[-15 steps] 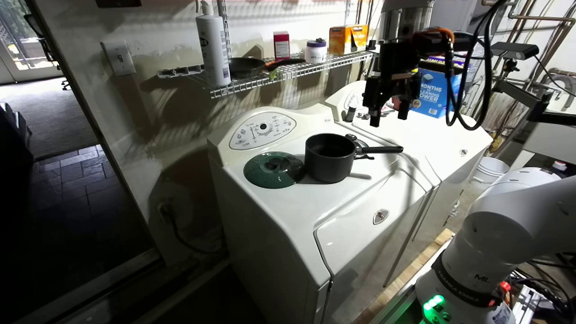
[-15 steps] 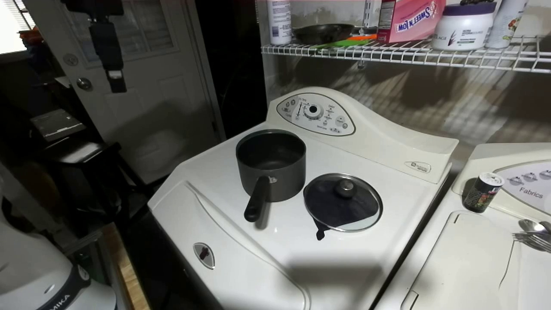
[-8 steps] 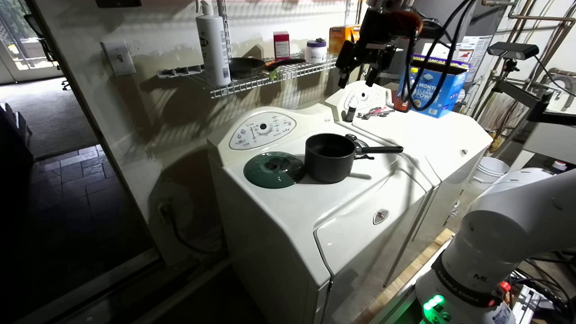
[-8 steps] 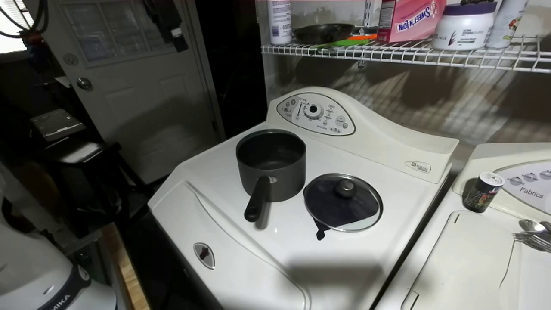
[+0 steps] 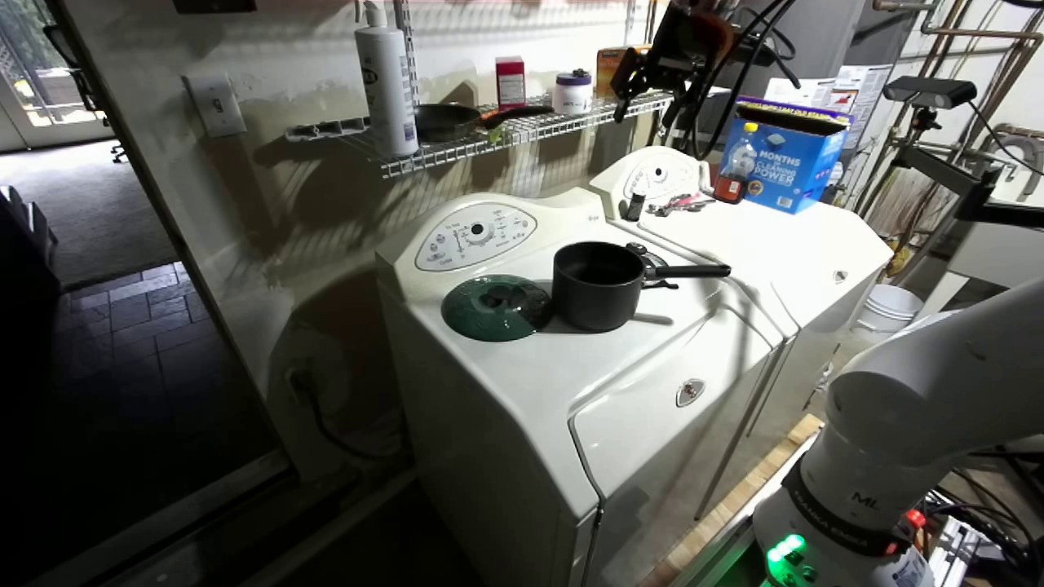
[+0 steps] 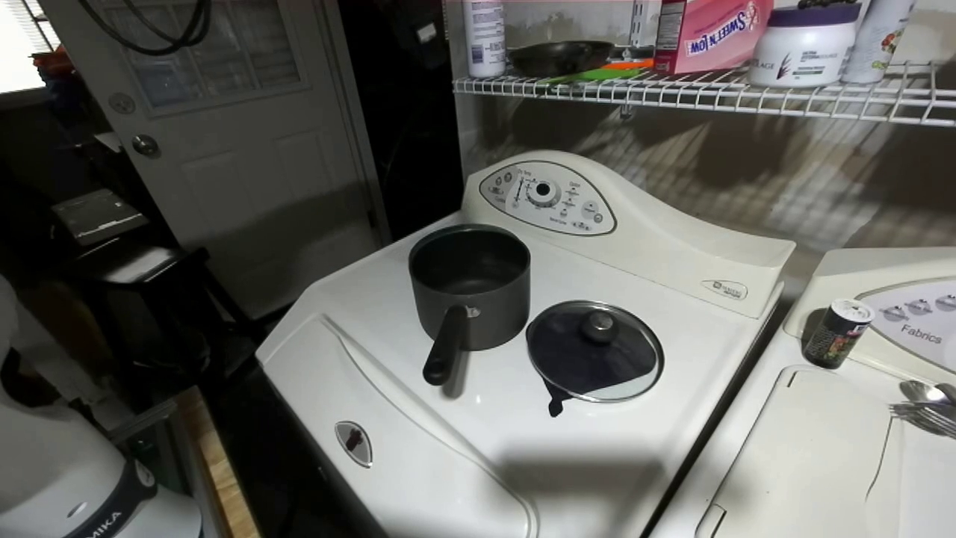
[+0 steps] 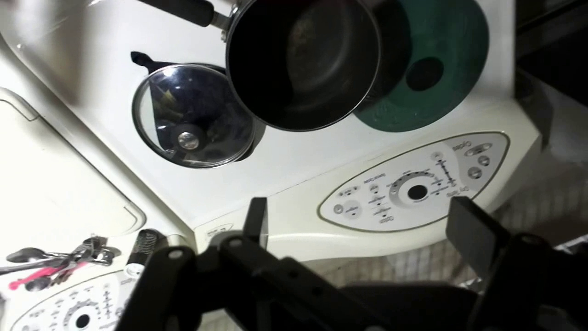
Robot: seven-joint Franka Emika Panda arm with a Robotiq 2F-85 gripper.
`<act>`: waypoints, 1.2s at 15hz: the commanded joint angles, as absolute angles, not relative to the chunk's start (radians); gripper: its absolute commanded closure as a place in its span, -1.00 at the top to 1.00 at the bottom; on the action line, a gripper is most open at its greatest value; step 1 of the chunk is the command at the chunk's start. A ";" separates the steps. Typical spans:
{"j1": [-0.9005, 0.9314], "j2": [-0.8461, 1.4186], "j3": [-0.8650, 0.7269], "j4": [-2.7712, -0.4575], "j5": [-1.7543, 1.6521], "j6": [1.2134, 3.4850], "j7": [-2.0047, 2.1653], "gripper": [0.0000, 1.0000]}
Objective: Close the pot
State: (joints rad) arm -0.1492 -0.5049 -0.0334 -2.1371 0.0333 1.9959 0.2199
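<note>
Your gripper [image 7: 360,211] hangs well above the white appliance [image 5: 563,371], its fingers [image 7: 255,220] spread wide with nothing between them, a stance presumably meant to receive a knob. Note the flat, matte, square-edged pads [image 7: 471,227].

In the wrist view you find the pot [image 7: 303,64] between 11 and 12 o'clock of the gripper: a straight-walled cylinder of dark grey metal, its floor mottled brownish, standing upright and uncovered so that a lid can come down from above. Its black handle [image 7: 188,9] points to 10 o'clock, probably turned away from your path to the rim.

At 8 o'clock of the pot, just beside it, the glass lid [image 7: 197,112] rests knob upward, which suits a grasp from overhead; its edge is banded in bright metal, and beneath it lies a dark piece [image 7: 142,59] whose material you cannot tell. At 3 o'clock of the pot, the green lid [image 7: 441,50] shows a glossy dome and dark knob; whether it touches the pot is unclear. These views do not settle which lid fits. Outermost, toward 9 o'clock of the gripper, the cutlery [image 7: 82,253] lies heaped on the neighbouring appliance [image 7: 46,165], apparently out of the working area.
</note>
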 commanded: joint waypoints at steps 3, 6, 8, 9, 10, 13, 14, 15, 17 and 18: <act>-0.244 -0.371 -0.061 -2.049 -0.048 1.984 0.390 1.00; -0.231 -0.392 -0.083 -2.084 -0.037 1.994 0.351 1.00; -0.228 -0.389 -0.084 -2.084 -0.036 1.994 0.348 1.00; -0.225 -0.392 -0.083 -2.084 -0.036 1.994 0.348 1.00; -0.224 -0.396 -0.083 -2.084 -0.036 1.994 0.348 1.00; -0.229 -0.345 -0.079 -2.047 -0.038 1.966 0.374 1.00; -0.235 -0.290 -0.079 -2.014 -0.040 1.948 0.400 1.00; -0.239 -0.234 -0.081 -1.987 -0.040 1.930 0.423 1.00; -0.237 -0.164 -0.088 -1.963 -0.037 1.926 0.462 1.00; -0.234 -0.117 -0.095 -1.952 -0.034 1.942 0.478 1.00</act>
State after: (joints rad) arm -0.2366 -0.2741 -0.0838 -2.0522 -0.0322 1.9680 0.4134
